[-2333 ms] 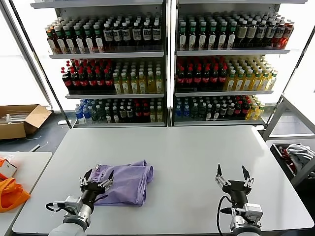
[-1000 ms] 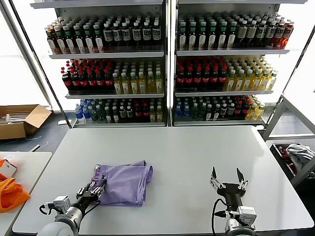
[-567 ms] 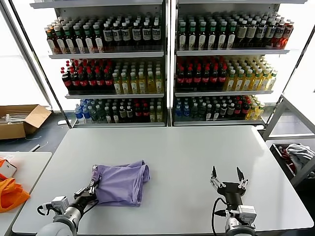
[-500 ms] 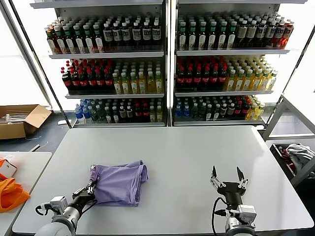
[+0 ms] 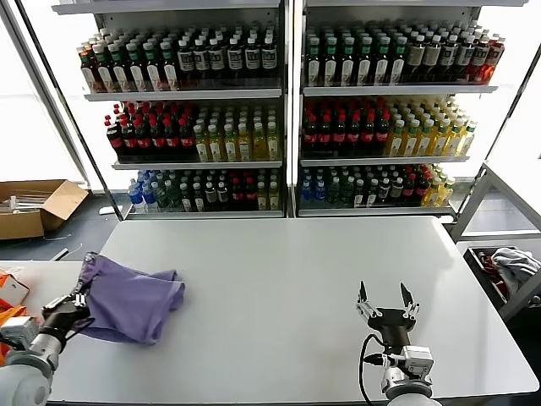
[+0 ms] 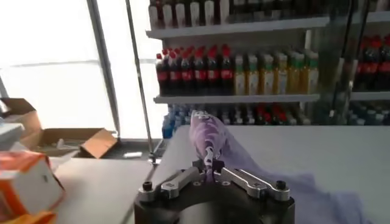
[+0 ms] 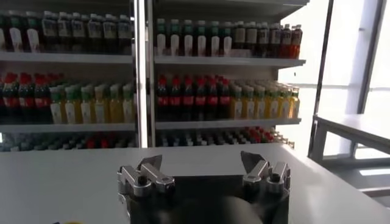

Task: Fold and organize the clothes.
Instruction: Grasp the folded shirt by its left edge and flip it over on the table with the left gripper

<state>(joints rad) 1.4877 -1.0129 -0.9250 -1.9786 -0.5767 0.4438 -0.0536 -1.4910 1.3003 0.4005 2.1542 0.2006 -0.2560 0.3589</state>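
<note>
Two grippers: both in the head view, left one working, right one idle.
Left fingers (image 6: 210,159): pinched together on a raised fold of the lavender T-shirt (image 5: 131,298), which stands up between them in the left wrist view.
Left gripper (image 5: 78,298): at the left edge of the white table (image 5: 321,279), clamped on the shirt's left end; its arm reaches in from the lower left corner.
Right fingers (image 7: 149,163): spread wide with nothing between them, tips pointing up.
Right gripper (image 5: 382,300): above the near right part of the table, well apart from the shirt.
T-shirt position: folded bundle on the table's left side, its left end lifted at the gripper and the rest draped down onto the tabletop; in the left wrist view (image 6: 244,164) the cloth trails away from the fingers across the surface.
Side table (image 5: 25,272): just left of the main table, carrying orange fabric (image 5: 7,317) at the edge of the head view.
Cardboard box (image 5: 34,207): on the floor behind the side table.
Shelves (image 5: 287,110): behind the table, rows of bottled drinks on several levels.
</note>
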